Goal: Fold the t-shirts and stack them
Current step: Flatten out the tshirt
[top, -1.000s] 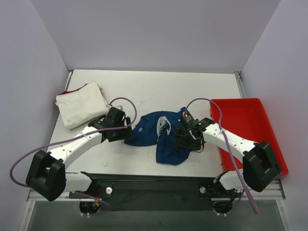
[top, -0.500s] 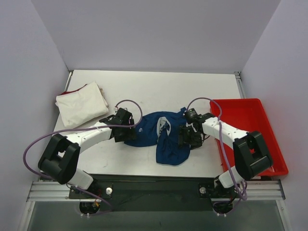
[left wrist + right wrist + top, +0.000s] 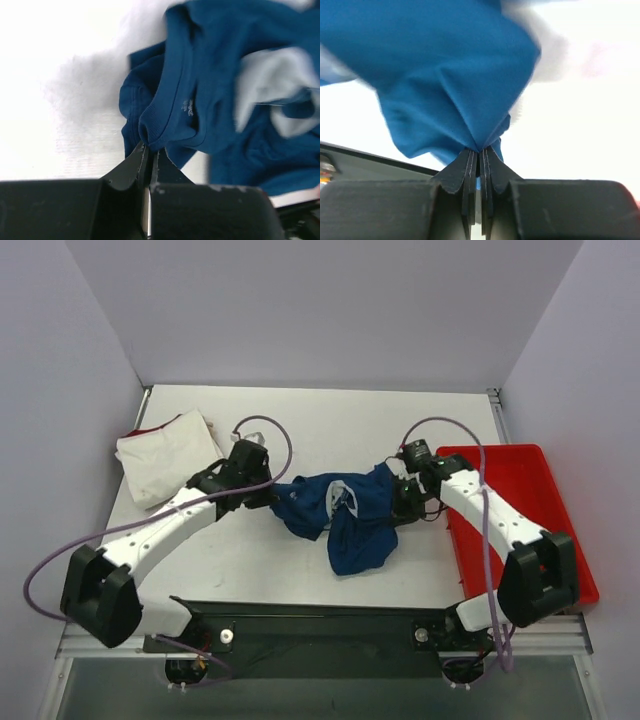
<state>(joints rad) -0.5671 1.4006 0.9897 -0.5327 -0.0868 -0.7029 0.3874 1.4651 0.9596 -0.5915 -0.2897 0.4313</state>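
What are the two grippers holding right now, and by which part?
Both pinch the blue t-shirt: left gripper on a ribbed edge, right gripper on a bunched fold.

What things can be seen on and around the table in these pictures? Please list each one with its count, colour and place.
blue t-shirt: 1, dark teal-blue with white print, crumpled at the middle of the table
cream t-shirt: 1, cream-white with a red edge, far left of the table
tray: 1, red, right side of the table
table: 1, white, under everything
left hand: 1, black, shut on the blue t-shirt's left end
right hand: 1, black, shut on its right end
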